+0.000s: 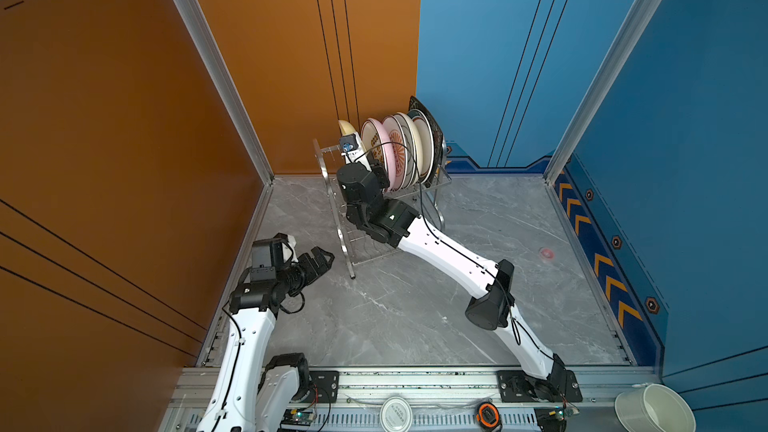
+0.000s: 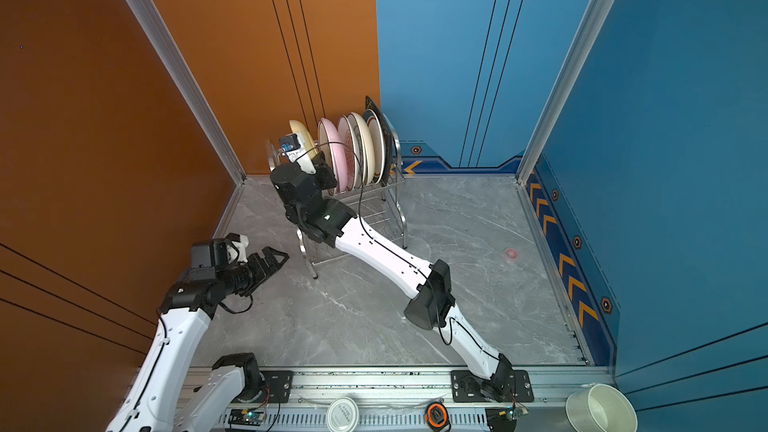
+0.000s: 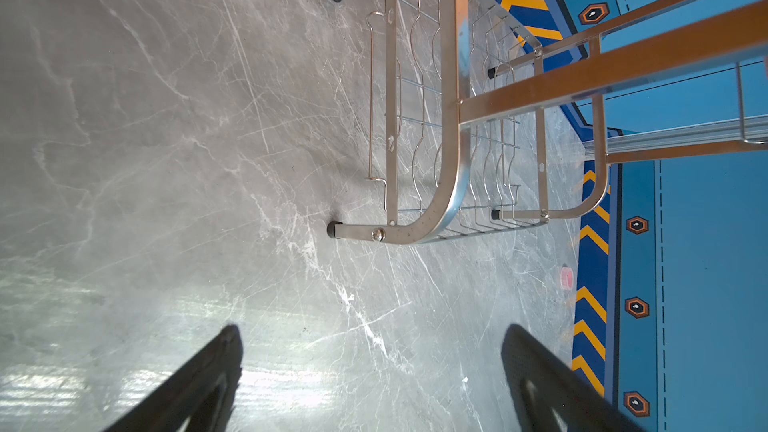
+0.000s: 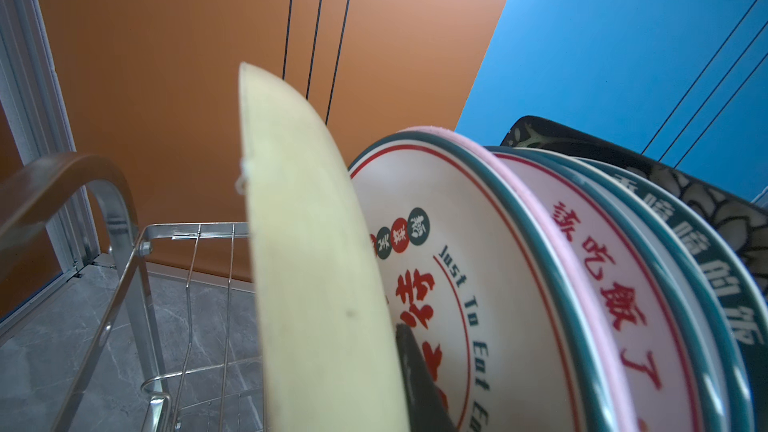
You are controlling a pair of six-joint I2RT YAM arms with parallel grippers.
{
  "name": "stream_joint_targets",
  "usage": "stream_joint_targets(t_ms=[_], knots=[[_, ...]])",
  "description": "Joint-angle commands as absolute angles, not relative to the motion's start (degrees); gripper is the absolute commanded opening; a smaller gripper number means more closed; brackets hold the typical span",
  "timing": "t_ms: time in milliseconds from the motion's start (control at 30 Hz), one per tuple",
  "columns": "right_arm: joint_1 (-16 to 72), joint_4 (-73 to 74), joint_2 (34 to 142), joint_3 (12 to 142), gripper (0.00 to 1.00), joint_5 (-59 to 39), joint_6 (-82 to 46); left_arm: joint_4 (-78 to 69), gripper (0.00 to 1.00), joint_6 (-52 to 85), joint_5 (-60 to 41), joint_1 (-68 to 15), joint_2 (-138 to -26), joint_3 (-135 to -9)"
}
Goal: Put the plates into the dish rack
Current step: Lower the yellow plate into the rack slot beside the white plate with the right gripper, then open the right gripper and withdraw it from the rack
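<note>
My right gripper (image 4: pixel 395 384) clamps the yellow plate (image 4: pixel 307 243) by its rim, on edge, to suit the slots of the dish rack (image 4: pixel 139 305).

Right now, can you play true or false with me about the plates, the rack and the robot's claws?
1. The right claw is shut on the yellow plate. True.
2. The left claw holds a plate. False: it is open and holds nothing.
3. The black square plate stands at the far end of the row from the yellow plate. True.
4. Plates fill the lower shelf of the dish rack. False: no plate shows there; the plates stand in the upper tier.
5. The pink plate lies flat. False: it stands on edge in the dish rack.
</note>
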State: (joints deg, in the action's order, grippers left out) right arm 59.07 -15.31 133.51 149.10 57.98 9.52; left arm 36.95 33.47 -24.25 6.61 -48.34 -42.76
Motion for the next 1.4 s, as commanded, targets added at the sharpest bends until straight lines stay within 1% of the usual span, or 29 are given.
stream_joint_targets(t_ms=[0, 67, 100, 167, 233, 367, 467, 800, 1000, 1067, 1200, 1367], knots=[[58.5, -18.5, 133.1, 150.7, 0.00, 58.6, 6.1, 36.6, 0.98, 33.6, -25.4, 6.2, -47.6, -43.2], [58.4, -20.0, 132.8, 150.6, 0.00, 58.2, 5.0, 36.6, 0.98, 33.6, -25.4, 6.2, -47.5, -43.2], [58.4, -20.5, 132.7, 150.6, 0.02, 57.9, 4.7, 36.6, 0.98, 33.6, -25.4, 6.2, -47.5, -43.2], [58.5, -21.1, 132.2, 150.5, 0.13, 57.6, 4.5, 36.7, 0.98, 33.6, -25.4, 6.2, -47.5, -43.3], [58.6, -21.4, 131.9, 150.4, 0.22, 57.6, 4.6, 36.6, 0.98, 33.6, -25.4, 6.2, -47.5, -43.5], [58.8, -21.9, 131.1, 150.2, 0.35, 57.5, 5.0, 36.7, 0.98, 33.6, -25.3, 6.2, -47.4, -43.6], [59.2, -22.1, 130.3, 149.8, 0.42, 57.4, 5.2, 36.6, 0.98, 33.8, -25.3, 6.1, -47.1, -43.6], [60.7, -22.1, 126.8, 147.6, 0.56, 57.1, 6.4, 36.6, 0.98, 34.1, -25.1, 6.1, -46.2, -43.7], [61.9, -22.1, 124.2, 146.2, 0.62, 56.5, 7.0, 36.9, 0.98, 34.4, -25.1, 5.9, -45.6, -43.8], [62.5, -22.1, 122.8, 145.1, 0.63, 56.0, 7.1, 37.1, 0.98, 34.3, -24.9, 6.0, -45.3, -43.8], [63.9, -23.7, 119.6, 143.1, 0.69, 55.3, 6.2, 37.2, 0.98, 34.3, -24.4, 5.9, -44.9, -43.8], [65.3, -29.5, 113.6, 140.0, 0.77, 53.3, 1.5, 37.5, 0.98, 33.2, -23.1, 5.9, -44.5, -43.9]])
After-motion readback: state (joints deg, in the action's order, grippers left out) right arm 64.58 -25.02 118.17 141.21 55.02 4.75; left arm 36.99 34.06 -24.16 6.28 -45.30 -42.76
